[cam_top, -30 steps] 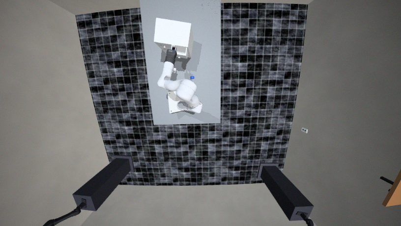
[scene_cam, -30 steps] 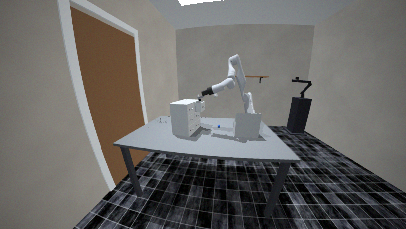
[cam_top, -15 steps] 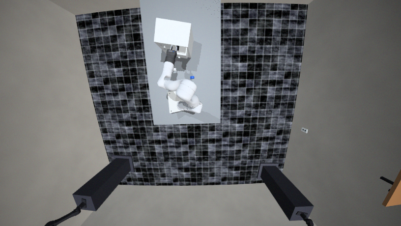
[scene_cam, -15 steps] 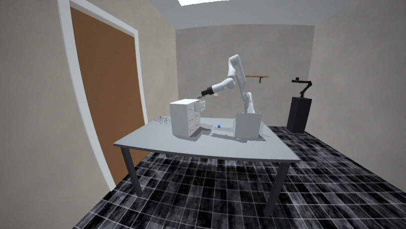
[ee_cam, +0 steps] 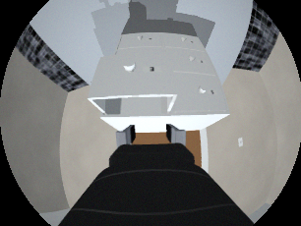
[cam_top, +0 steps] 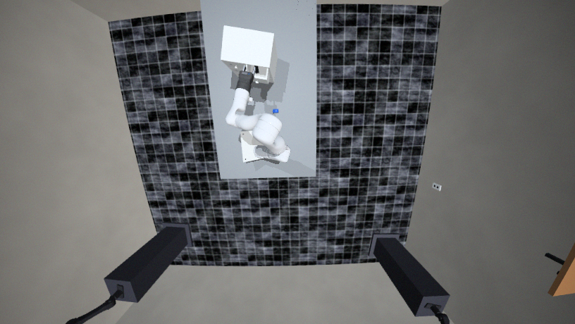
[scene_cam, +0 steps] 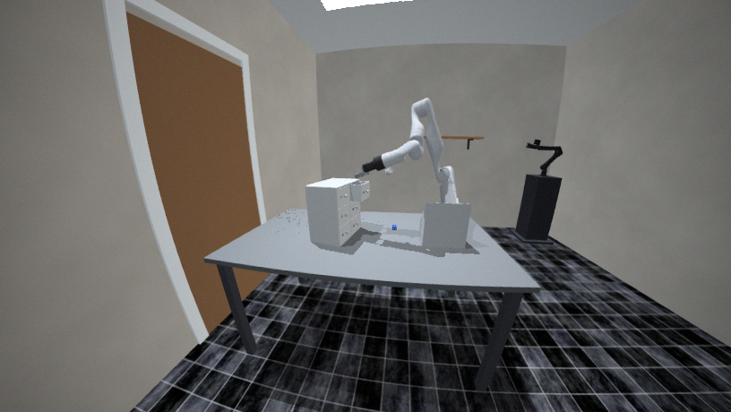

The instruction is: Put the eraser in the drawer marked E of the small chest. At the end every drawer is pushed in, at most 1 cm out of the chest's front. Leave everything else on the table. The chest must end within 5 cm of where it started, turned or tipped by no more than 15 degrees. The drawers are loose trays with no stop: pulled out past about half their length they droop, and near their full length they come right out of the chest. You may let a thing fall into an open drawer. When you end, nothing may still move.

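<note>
Gripper (cam_top: 249, 67) (scene_cam: 356, 175) (ee_cam: 150, 131) fingers stand wide apart from where I'm watching, with nothing held between them. They hang just above the front of the chest (cam_top: 247, 46) (scene_cam: 323, 212) (ee_cam: 164, 122), tips pointing toward it, while the arm (cam_top: 240, 100) (scene_cam: 404, 151) reaches over from its stand (cam_top: 245, 158) (scene_cam: 446, 226), near the counter's short edge at the robot's end. The chest sits upright toward the far end of the counter (cam_top: 299, 132) (scene_cam: 287, 266) (ee_cam: 66, 27), closer to the robot's left long edge than to the right one.

One drawer (cam_top: 261, 77) (scene_cam: 364, 191) (ee_cam: 172, 103) pokes out at the top of the robot's right-hand column; its open top shows, partly in shadow. The other drawers look pushed in from here. I can't read any letters on the fronts, so I couldn't say which is E.

As for the eraser, I can't pick it out with any certainty, either at the drawer or on the counter. A little blue block (cam_top: 275, 110) (scene_cam: 394, 227) rests on the counter between chest and stand, nearer the right long edge than the left. Tiny dark specks (scene_cam: 290, 219) dot the far right corner, beyond the chest.

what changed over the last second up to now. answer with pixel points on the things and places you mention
The gripper (cam_top: 249, 68) (scene_cam: 358, 175) (ee_cam: 150, 131) has opened, its fingers spreading apart above the chest's front edge, with nothing between them now; whether it let something go, I can't tell. The chest (cam_top: 247, 46) (scene_cam: 322, 212) (ee_cam: 202, 79), its pulled-out top drawer (cam_top: 262, 79) (scene_cam: 365, 190) (ee_cam: 133, 97) and the blue block (cam_top: 275, 110) (scene_cam: 394, 227) stayed put.
</note>
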You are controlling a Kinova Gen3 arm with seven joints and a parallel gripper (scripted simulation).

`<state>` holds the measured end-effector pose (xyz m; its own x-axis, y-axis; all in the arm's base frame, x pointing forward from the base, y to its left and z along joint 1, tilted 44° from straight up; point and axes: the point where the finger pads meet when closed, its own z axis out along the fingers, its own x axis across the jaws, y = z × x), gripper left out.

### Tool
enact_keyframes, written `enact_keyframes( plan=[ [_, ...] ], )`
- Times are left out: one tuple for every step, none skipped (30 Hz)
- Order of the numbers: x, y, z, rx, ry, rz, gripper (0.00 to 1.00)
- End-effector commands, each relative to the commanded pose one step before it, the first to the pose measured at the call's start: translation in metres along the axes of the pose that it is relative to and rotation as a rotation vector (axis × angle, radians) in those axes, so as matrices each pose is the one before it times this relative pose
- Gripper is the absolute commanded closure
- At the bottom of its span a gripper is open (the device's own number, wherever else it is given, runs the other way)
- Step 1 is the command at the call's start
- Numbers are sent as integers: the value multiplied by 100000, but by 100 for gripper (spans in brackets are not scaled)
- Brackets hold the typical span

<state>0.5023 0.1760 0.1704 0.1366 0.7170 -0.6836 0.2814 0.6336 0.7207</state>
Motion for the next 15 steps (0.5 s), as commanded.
enact_keyframes(
  plan=[
    [28,83,-44,-149,67,113,0],
    [0,-10,-34,1,0,2,0],
    [0,-15,-53,1,-1,2,0],
    [0,-22,-77,1,-1,3,0],
    [0,-30,-103,1,0,3,0],
    [0,-38,-132,0,0,1,0],
    [0,-46,-162,1,-1,3,0],
    [0,-56,-194,0,0,1,0],
    [0,-64,-224,-1,1,-2,0],
    [0,-70,-246,1,-1,2,0],
    [0,-78,-272,0,0,-1,0],
    [0,-84,-293,0,0,0,0],
    [0,-89,-309,1,-1,2,0],
    [0,-94,-328,-1,1,-2,0],
    [0,-97,-340,0,0,0,0]
  ],
)
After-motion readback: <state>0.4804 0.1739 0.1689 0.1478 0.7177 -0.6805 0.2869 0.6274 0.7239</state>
